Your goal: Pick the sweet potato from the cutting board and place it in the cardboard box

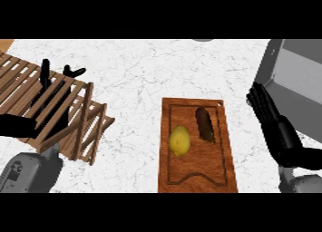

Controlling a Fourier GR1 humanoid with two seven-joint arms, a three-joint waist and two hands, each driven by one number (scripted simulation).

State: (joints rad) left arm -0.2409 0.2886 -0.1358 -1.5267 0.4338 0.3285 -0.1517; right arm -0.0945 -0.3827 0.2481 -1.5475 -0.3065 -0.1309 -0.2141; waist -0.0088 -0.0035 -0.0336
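Sweet potato on cutting board, apart from right hand, to its left; hand open, held straight beside the board.

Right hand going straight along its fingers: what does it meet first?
Probably nothing: the right hand points over bare counter, just beside the grey box. Depth is unclear, so it could brush the box's wall.

No legible text, label, brand, number or sign on any surface
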